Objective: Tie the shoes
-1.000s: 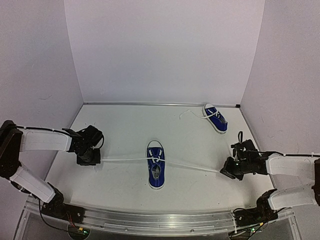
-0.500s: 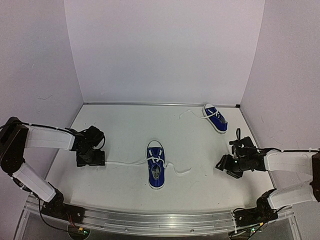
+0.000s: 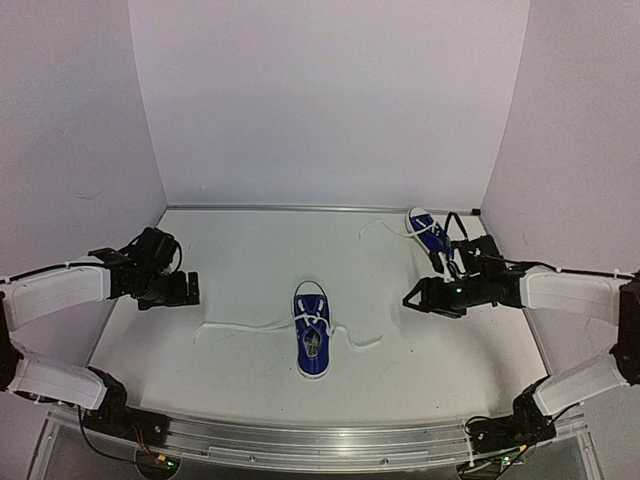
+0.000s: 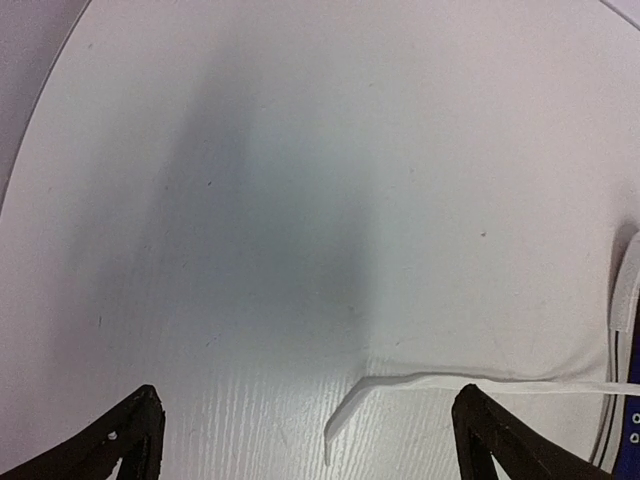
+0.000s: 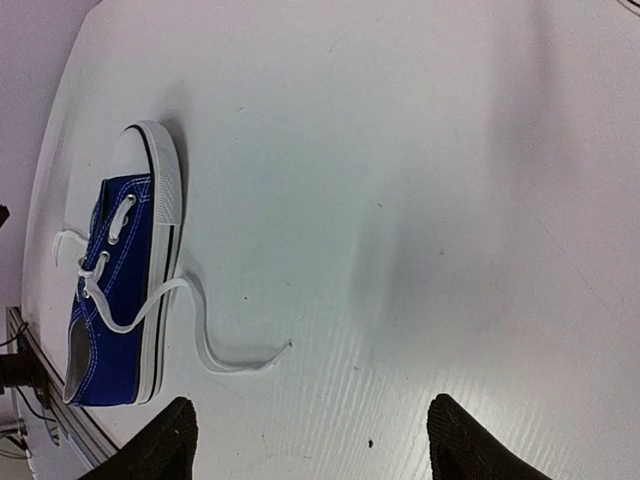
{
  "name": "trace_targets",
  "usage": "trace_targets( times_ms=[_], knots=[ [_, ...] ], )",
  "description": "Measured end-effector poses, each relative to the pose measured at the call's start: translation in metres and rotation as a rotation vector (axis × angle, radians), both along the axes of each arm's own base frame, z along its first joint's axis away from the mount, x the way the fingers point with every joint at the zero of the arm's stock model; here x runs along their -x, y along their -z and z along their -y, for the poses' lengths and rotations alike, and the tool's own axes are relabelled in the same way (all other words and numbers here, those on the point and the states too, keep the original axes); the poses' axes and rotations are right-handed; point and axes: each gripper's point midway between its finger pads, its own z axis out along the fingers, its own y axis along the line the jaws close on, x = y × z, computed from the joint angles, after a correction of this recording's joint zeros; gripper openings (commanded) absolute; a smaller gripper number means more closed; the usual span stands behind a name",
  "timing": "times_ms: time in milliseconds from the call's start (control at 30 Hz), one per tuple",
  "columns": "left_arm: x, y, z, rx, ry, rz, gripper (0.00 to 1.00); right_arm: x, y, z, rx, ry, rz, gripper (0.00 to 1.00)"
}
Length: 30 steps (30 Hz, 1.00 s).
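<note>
Two pincers hanging spread, empty: left pincer [image 4: 305,400], right pincer [image 5: 310,403]. Lace [image 4: 420,382] lying just ahead of each; best regrasping near tips, not dragging shoe [image 5: 110,290].

The left claw [image 3: 187,291] and right claw [image 3: 413,298] gape empty.

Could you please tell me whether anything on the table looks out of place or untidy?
Yes: the near blue canvas sneaker has its long white laces sprawled loose to both sides, with no bow visible. The far blue sneaker sits askew by the back right corner, one lace trailing left.
</note>
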Motion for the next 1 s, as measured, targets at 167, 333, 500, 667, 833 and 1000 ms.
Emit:
trace_targets(
  times_ms=[167, 333, 500, 667, 833, 1000],
  knots=[
    [-0.006, -0.014, 0.016, 0.038, 0.101, 0.05, 1.0, -0.011, 0.008, -0.046, 0.048, -0.16, -0.007, 0.64],
    [-0.005, -0.015, 0.024, 0.053, 0.151, 0.051, 0.99, 0.009, 0.04, -0.098, 0.153, -0.333, -0.041, 0.58],
    [-0.005, -0.015, 0.029, 0.06, 0.18, 0.053, 1.0, 0.027, 0.067, -0.103, 0.249, -0.39, -0.092, 0.52],
    [-0.004, -0.012, 0.034, 0.064, 0.206, 0.04, 1.0, 0.027, 0.08, -0.1, 0.301, -0.403, -0.098, 0.38],
    [-0.01, -0.012, 0.046, 0.054, 0.25, 0.033, 1.0, 0.028, 0.085, -0.096, 0.322, -0.412, -0.091, 0.31],
    [-0.016, -0.017, 0.052, 0.05, 0.275, 0.069, 1.0, 0.041, 0.086, -0.075, 0.367, -0.401, -0.102, 0.24]
  ],
)
